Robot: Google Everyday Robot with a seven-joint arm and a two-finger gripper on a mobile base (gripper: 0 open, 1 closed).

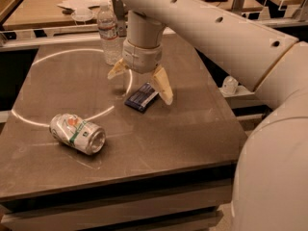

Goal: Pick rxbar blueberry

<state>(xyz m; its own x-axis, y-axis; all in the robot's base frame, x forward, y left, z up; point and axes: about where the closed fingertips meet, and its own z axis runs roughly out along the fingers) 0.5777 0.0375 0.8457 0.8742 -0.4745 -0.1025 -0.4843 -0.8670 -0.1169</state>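
The rxbar blueberry [141, 97] is a flat dark navy wrapper lying on the dark table [192, 129] near its middle. My gripper [140, 85] hangs just above the bar's far end, pointing down, with its two tan fingers spread wide. One finger [162, 84] stands at the bar's right side and the other [117, 70] is up to the left of it. The gripper is open and holds nothing. The bar's far end is partly hidden behind the right finger.
A silver-green soda can [77, 133] lies on its side at the front left. A clear water bottle [109, 32] stands upright at the back, just left of the gripper's wrist. A bright ring of light [29, 121] marks the table top. The table's right edge drops off near a shelf.
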